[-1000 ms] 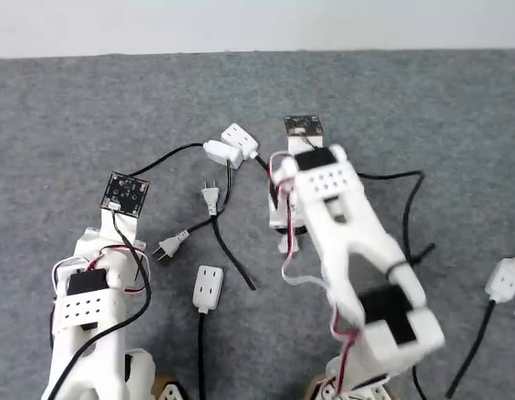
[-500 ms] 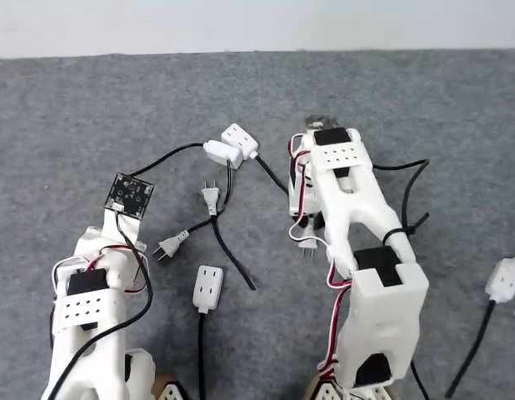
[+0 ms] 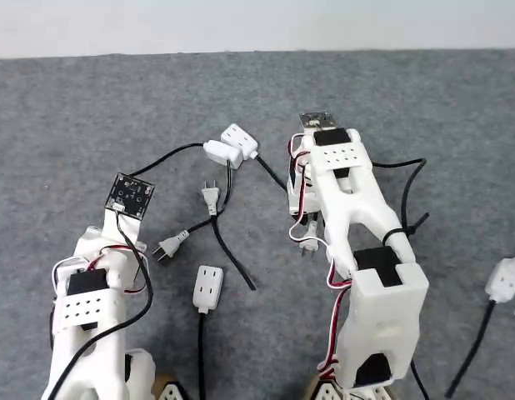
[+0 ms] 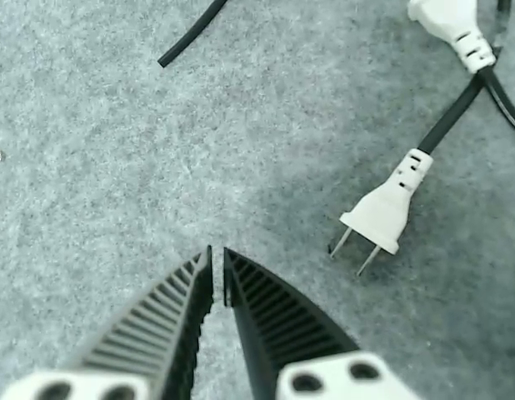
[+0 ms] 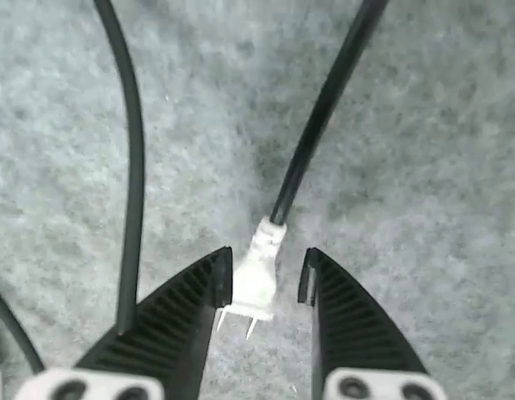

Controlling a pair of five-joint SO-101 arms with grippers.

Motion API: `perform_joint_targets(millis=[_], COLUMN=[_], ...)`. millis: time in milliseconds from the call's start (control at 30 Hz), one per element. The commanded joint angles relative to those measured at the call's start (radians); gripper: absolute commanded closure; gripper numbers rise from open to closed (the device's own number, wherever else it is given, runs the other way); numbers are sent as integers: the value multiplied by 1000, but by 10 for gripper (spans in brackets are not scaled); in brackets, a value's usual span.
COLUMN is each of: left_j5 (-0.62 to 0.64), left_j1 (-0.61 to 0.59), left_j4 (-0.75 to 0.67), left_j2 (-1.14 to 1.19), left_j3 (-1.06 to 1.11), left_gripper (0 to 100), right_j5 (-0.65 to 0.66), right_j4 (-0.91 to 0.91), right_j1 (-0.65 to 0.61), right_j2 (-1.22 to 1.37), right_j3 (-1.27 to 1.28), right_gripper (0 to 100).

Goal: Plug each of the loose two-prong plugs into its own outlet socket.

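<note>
Plug [image 5: 256,283] lies between right tool's [image 5: 266,268] parted jaws, cord [image 5: 324,108] attached.

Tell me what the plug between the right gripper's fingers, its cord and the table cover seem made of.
Plug: white moulded plastic, smooth and matte, judging by its even, rounded body. Its prongs: thin and pale, probably metal. Cord: black rubber or vinyl sheath, smooth with a faint sheen. Table cover: grey felt or short-pile carpet, fuzzy and mottled.

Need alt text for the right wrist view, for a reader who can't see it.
The right gripper, open, straddles a white two-prong plug lying on grey carpet, its black cord running away. A second black cord lies beside it.
</note>
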Motion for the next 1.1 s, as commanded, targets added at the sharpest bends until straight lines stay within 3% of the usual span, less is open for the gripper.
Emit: perform_joint_targets(millis=[0,167,733,900,1067], left_j5=[-14,-15,-46,-46,-43], left_j1=[-3,-3,-3,-3,3], left_j4=[9,11,14,14,12], left_j2=[-21,-21,-21,-21,-15], left_j3=[-10,-10,-10,-10,-16], left_gripper=[985,985,985,985,985], right_j5=[8,-54,-61,-64,-61], right_j4=[-71,-139,-151,-154,-142], right_j1=[5,13,13,18,28], right_j2=[-10,-10,-8,39,39], right_j3=[26,98,143,98,97], right_gripper=[900,929,929,998,991])
